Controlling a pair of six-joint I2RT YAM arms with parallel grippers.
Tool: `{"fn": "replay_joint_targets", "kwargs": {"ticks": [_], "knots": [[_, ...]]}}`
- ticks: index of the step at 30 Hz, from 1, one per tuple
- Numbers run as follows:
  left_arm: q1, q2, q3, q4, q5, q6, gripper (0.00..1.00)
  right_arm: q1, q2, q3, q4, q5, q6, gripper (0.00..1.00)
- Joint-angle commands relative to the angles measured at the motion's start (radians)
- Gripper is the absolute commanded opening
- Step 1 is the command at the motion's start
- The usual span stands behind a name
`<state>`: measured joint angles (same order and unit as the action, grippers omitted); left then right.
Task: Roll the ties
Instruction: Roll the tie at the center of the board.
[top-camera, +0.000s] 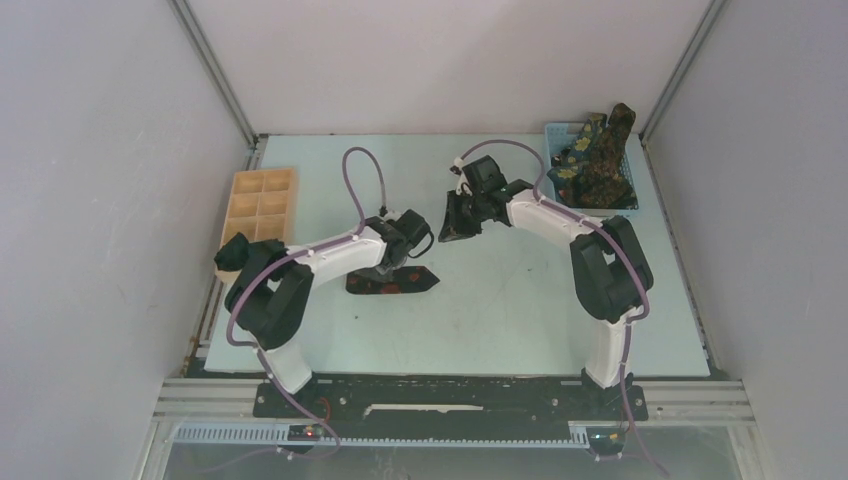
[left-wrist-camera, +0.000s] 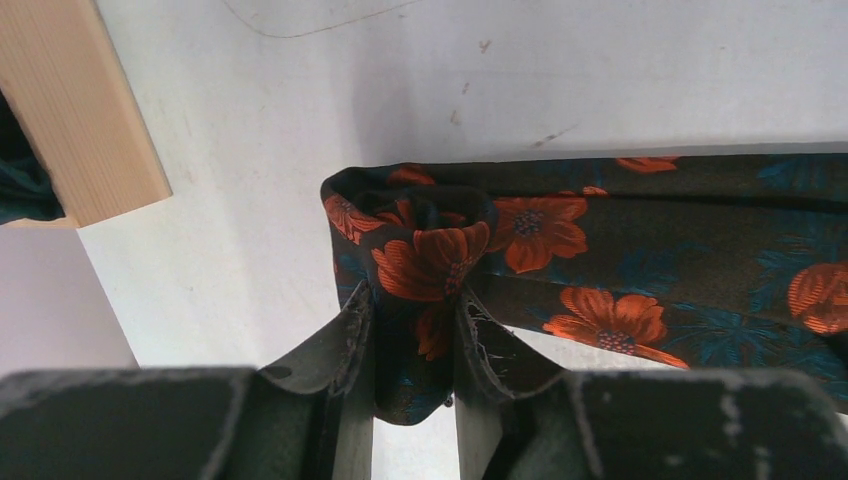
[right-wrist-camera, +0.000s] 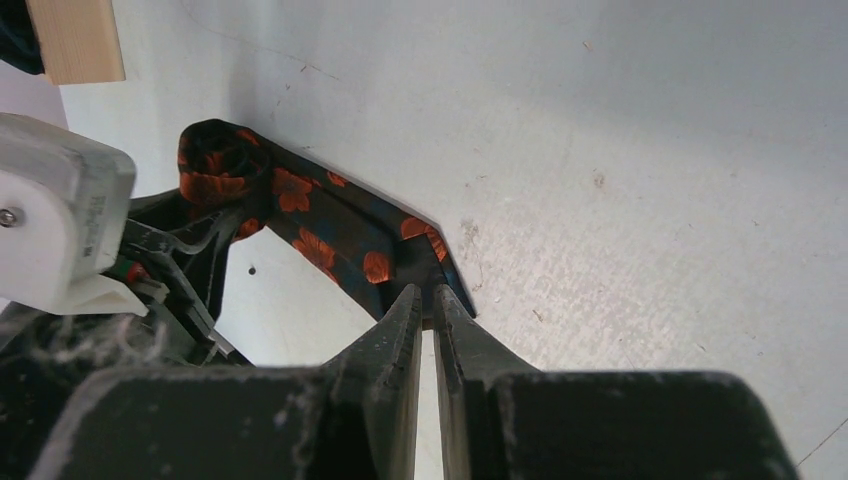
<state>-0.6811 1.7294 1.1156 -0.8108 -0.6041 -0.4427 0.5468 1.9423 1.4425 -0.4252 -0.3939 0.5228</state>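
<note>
Pale blue tabletop (top-camera: 500, 320) between grey walls, with one tie partly coiled under the left arm.

The left gripper (left-wrist-camera: 412, 300) is clamped on the coiled end of the black fabric necktie (top-camera: 400, 283) printed with red-orange flowers. From that coil the tie's long axis runs flat across the table toward the right arm and ends in a point. The right gripper (right-wrist-camera: 425, 295) has its fingers nearly together on nothing I can make out, and hangs near that point. Further rolling should travel rightward along this axis, and the left arm is nearer the coil.
</note>
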Motion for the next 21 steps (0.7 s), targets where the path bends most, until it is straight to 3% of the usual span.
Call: {"fn": "replay_joint_targets", "kwargs": {"ticks": [1, 11, 21], "knots": [[-0.018, 0.043, 0.023, 0.043, 0.105, -0.005, 0.25, -0.005, -0.052, -0.004, 0.011, -0.011, -0.010, 0.12], [-0.018, -0.014, -0.010, 0.126, 0.222, -0.019, 0.62, 0.001, -0.047, 0.007, 0.015, -0.013, 0.002, 0.12], [-0.007, -0.276, -0.128, 0.213, 0.162, -0.072, 0.77, 0.060, -0.016, 0.046, 0.059, -0.061, 0.033, 0.13]]}}
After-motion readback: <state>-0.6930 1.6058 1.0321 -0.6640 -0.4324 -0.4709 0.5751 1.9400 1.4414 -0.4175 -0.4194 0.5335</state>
